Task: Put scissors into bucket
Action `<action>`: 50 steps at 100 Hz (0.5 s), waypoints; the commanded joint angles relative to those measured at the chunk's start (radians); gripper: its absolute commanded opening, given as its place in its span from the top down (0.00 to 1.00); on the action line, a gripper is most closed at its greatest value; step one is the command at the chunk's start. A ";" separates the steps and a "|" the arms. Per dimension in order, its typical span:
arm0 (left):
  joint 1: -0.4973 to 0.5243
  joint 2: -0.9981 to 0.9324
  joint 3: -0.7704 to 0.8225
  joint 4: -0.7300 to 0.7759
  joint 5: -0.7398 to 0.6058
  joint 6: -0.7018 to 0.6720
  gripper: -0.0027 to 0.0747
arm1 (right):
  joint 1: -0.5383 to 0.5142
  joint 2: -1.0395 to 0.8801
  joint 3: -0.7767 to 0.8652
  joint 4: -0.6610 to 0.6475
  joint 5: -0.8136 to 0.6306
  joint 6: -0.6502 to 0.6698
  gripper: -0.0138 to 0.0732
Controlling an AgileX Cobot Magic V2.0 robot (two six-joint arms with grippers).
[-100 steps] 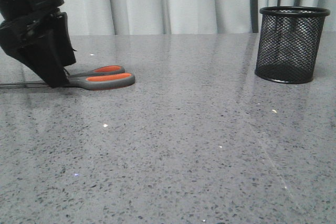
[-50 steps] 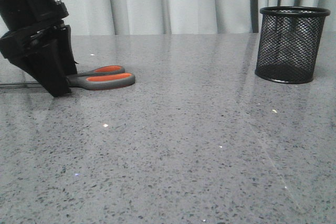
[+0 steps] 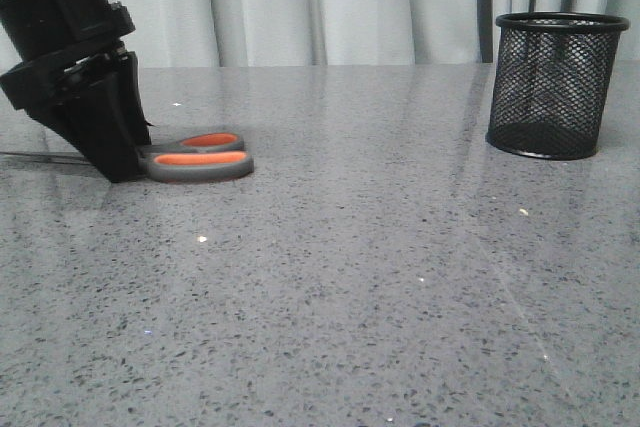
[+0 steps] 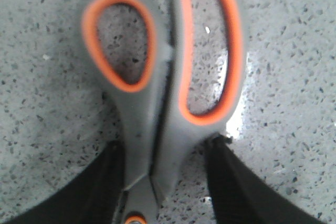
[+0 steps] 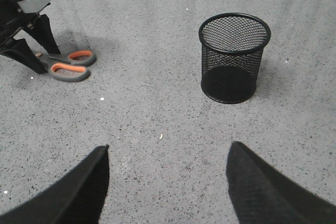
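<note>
Scissors with grey, orange-lined handles [image 3: 196, 158] lie flat on the speckled grey stone counter [image 3: 380, 277] at the left of the front view, the left gripper [image 3: 112, 152] planted over their neck; a black wire-mesh cylindrical bucket [image 3: 553, 85] stands upright at far right, well apart. In the left wrist view the jaws straddle the neck, closing on it. In the right wrist view the right gripper [image 5: 167, 184] hangs over bare counter, jaws spread wide.

Soft even light, pale glare on the glossy table [image 3: 400, 247], blurry left-wrist close-up.
</note>
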 commanded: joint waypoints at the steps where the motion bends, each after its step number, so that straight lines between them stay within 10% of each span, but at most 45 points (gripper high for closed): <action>1: -0.002 -0.027 -0.016 -0.022 -0.012 -0.006 0.68 | 0.001 0.017 -0.020 0.015 -0.062 -0.007 0.34; 23: -0.002 -0.045 -0.016 -0.031 0.004 -0.008 0.96 | 0.001 0.017 -0.020 0.015 -0.062 -0.007 0.34; 50: -0.002 -0.153 -0.016 -0.032 -0.084 -0.056 0.98 | 0.001 0.017 -0.020 0.046 -0.062 -0.007 0.34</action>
